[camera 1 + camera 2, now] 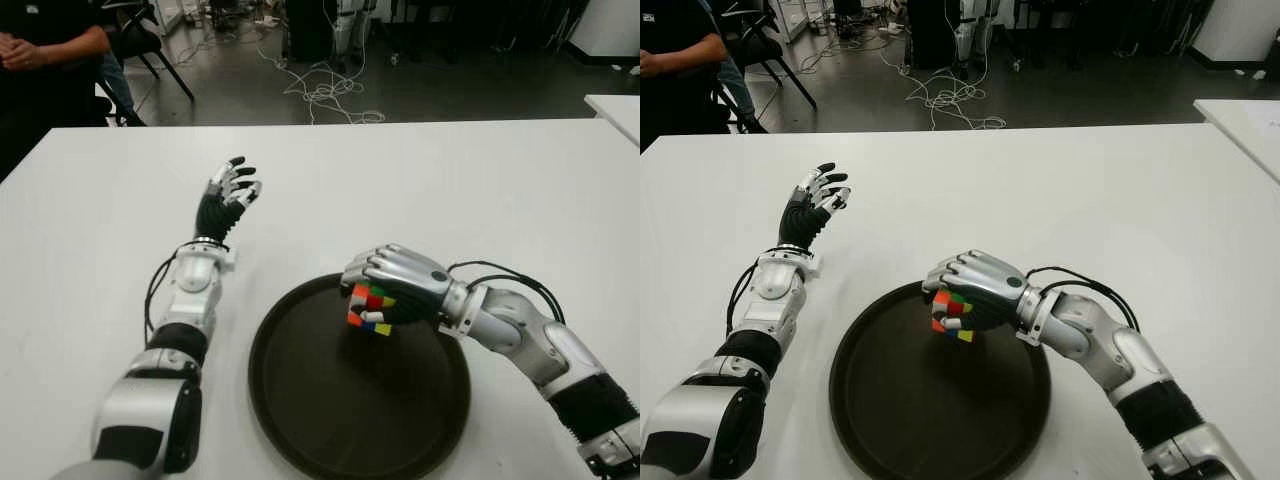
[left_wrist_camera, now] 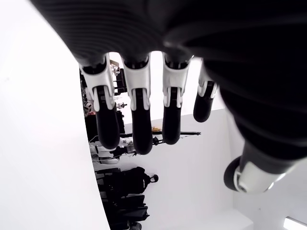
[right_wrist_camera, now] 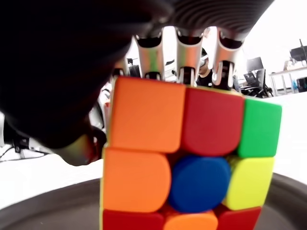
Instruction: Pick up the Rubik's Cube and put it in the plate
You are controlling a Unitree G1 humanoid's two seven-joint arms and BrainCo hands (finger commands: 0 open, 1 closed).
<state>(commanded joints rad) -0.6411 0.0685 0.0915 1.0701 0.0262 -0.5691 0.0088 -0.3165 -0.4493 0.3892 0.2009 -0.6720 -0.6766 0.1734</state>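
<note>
My right hand [image 1: 385, 290] is shut on the Rubik's Cube [image 1: 368, 309], holding it just above the far part of the round dark plate [image 1: 330, 420]. Up close in the right wrist view, the cube [image 3: 187, 163] shows orange, red, green, blue and yellow stickers, with fingers [image 3: 187, 57] curled over its far side and the plate's rim [image 3: 43, 211] below. My left hand [image 1: 228, 195] shows over the white table [image 1: 450, 190], to the left of the plate and farther back, its fingers [image 2: 139, 124] spread and holding nothing.
A person in dark clothing [image 1: 45, 60] sits at the table's far left corner beside a chair [image 1: 150, 45]. Cables [image 1: 325, 90] lie on the floor beyond the far edge. Another white table [image 1: 615, 105] shows at the far right.
</note>
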